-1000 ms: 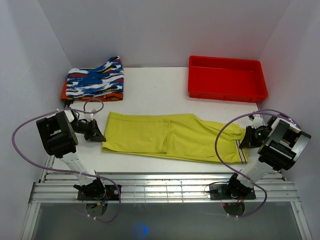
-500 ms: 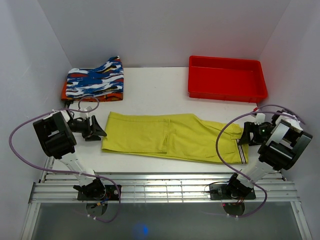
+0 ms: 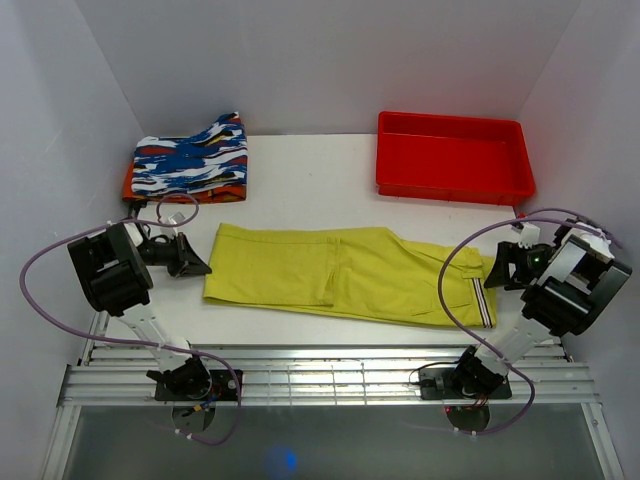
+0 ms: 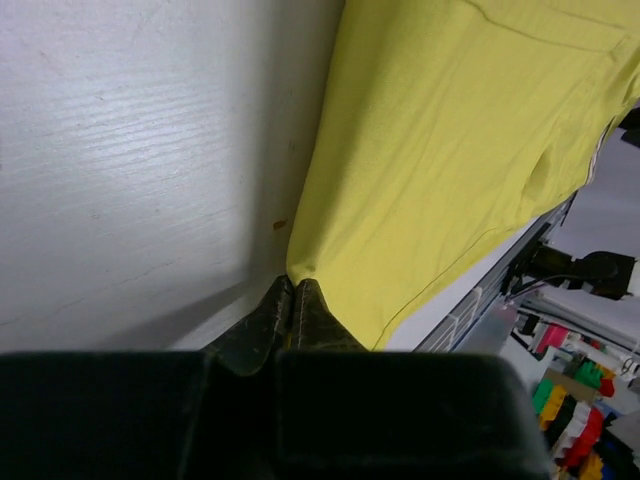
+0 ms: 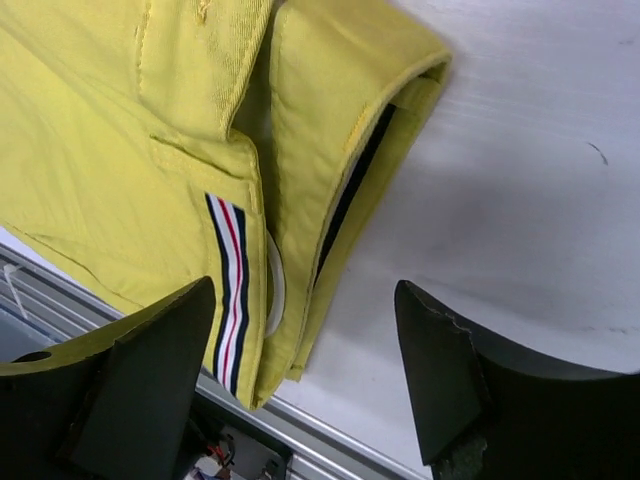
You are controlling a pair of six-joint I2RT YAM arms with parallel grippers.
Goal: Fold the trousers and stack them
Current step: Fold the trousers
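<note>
well, i am holding my left pincer (image 4: 291, 297) pressed together, low over the desk (image 4: 130, 150), with its two dark fingertips meeting right at the end edge of the trousers (image 4: 450, 150), between the corners. whether any cloth is caught between the tips i cannot tell. from above, this pincer (image 3: 200, 265) is sitting just beside the left end of the trousers (image 3: 340, 272), where the leg ends are lying.

the trousers are lying flat across the near middle of the desk (image 3: 300, 185), legs laid one on the other, leg ends pointing to my left and the waist to my right. the cloth is looking mostly smooth, with a seam line running across it partway along.

i am keeping my right pincer (image 5: 303, 290) spread wide, its fingers standing well apart and gripping nothing. it is hovering over the waist end, where the striped band (image 5: 232, 290) is running down the side and the waistband is folding over onto itself. from above, that pincer (image 3: 497, 270) is hanging just at the right edge of the cloth.

at the far side, a folded patterned garment (image 3: 188, 160) is resting on the left and a red tray (image 3: 520, 185) is sitting on the right, both well apart from the trousers.
</note>
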